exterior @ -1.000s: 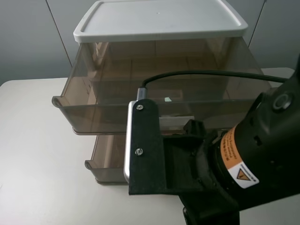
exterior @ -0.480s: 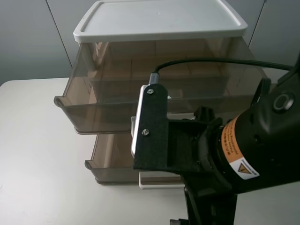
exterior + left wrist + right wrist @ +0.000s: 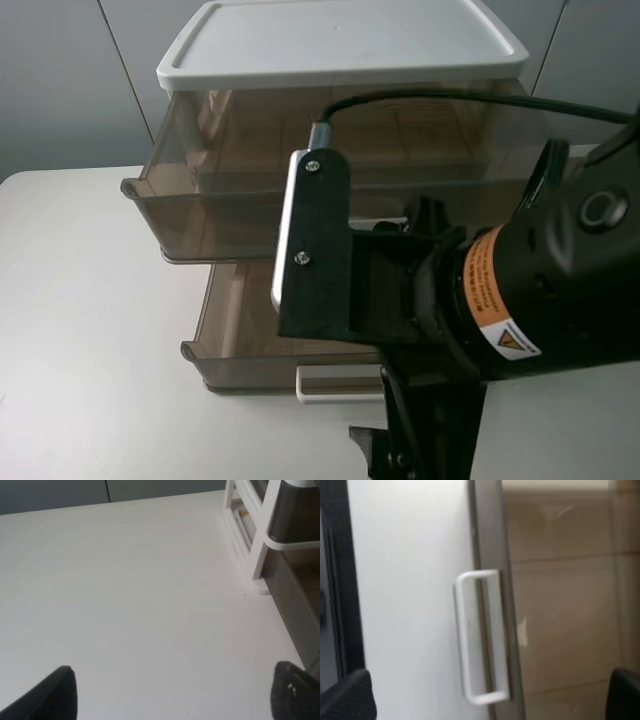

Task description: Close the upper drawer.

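Observation:
The upper drawer, smoky-brown translucent plastic, stands pulled out under the cabinet's white top. Its handle is hidden behind my right arm, which leans against its front. My right gripper points downward at the picture's bottom edge. In the right wrist view the right gripper is open and empty, its dark fingertips far apart. Between them lies a narrow white loop handle on a lower brown drawer. My left gripper is open and empty above bare table, beside the cabinet.
A lower brown drawer also stands pulled out, its white handle showing beside my arm. The white table spreads to the left. The cabinet's white frame shows in the left wrist view.
The upper drawer has slid back toward the cabinet. My right arm has moved with it, away from the table's front, uncovering the lower drawer's handle.

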Motion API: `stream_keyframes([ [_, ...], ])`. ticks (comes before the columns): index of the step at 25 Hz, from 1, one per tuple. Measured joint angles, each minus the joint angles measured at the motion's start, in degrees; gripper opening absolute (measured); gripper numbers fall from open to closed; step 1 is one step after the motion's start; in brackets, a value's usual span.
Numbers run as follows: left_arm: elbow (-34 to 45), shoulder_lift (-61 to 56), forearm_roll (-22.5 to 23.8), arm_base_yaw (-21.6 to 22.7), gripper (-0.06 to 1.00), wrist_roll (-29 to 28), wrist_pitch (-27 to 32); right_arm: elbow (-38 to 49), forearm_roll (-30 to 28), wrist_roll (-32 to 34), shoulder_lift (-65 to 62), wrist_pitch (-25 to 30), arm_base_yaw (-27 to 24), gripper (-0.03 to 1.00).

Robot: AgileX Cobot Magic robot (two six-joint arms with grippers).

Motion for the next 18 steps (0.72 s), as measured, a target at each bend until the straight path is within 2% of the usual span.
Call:
stream_keyframes([
  [14, 0.0, 0.0, 0.0, 0.0, 0.74, 0.0, 0.0, 0.0, -8.08, -0.1, 0.0, -1.61, 0.0, 0.7],
  [18, 0.0, 0.0, 0.0, 0.0, 0.74, 0.0, 0.0, 0.0, -9.33, -0.1, 0.0, -2.45, -1.5, 0.7],
])
